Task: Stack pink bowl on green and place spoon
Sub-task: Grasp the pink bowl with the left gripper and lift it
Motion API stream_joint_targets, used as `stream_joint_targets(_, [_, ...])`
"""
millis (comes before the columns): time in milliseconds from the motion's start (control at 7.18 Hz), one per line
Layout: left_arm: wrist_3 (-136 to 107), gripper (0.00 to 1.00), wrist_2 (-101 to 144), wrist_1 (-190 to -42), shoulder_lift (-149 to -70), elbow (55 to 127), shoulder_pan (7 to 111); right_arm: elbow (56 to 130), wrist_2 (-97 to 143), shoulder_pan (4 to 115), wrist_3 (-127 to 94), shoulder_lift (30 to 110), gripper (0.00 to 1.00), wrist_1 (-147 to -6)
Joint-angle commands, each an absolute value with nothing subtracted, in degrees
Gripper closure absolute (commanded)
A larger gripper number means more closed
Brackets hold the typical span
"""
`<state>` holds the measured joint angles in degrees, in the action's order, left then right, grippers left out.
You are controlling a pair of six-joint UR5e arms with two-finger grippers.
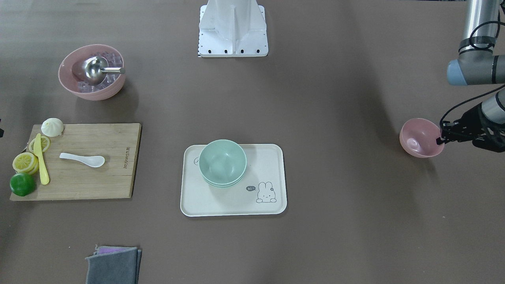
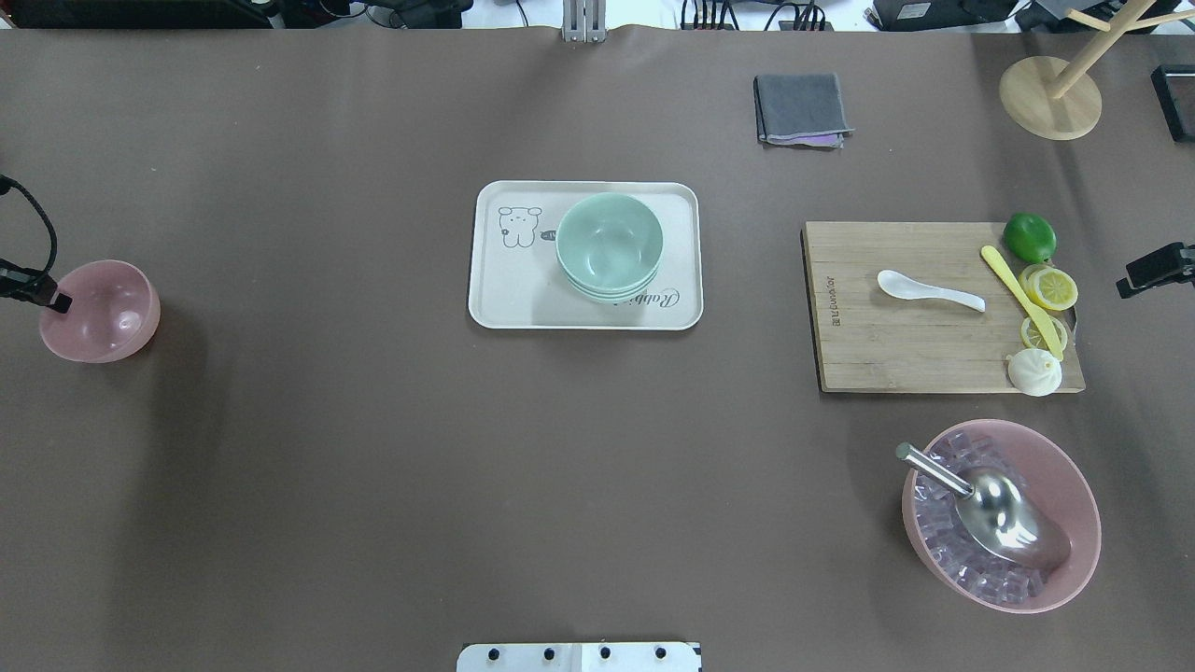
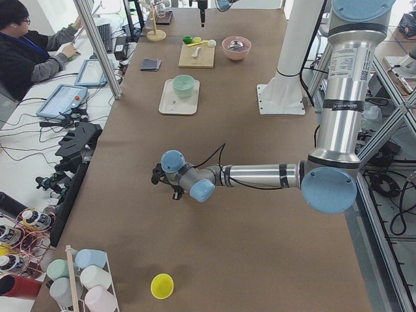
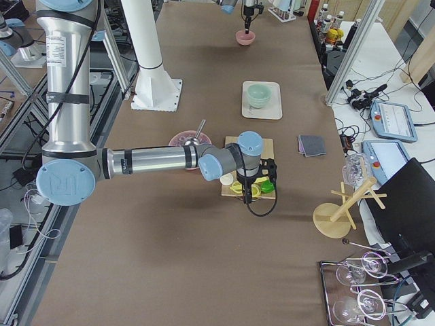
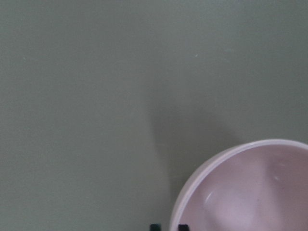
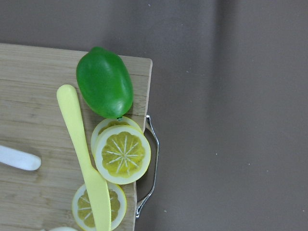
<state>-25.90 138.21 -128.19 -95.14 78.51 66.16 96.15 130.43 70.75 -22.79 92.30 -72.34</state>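
left arm low, outstretched | left claw (image 1: 439, 139) pinched narrow | right claw (image 2: 1135, 278) hovering

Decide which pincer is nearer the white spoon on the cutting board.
Right. The right pincer hovers just past the cutting board beside the lime, near the white spoon; the left pincer is at the pink bowl, far across the table.
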Motion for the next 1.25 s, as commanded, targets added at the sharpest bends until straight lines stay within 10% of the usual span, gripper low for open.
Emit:
stream_joint_targets(0, [-26.45, 1.0, 143.95, -126.57, -99.29, 80.15, 67.58, 96.24, 130.43, 70.75, -22.85, 92.29, 0.0, -72.33])
stream_joint_targets(1114, [-73.55, 1.0, 124.76, -114.31, -133.19, 83.42, 44.32, 96.33, 130.43, 70.75, -22.85, 91.93, 0.0, -72.07])
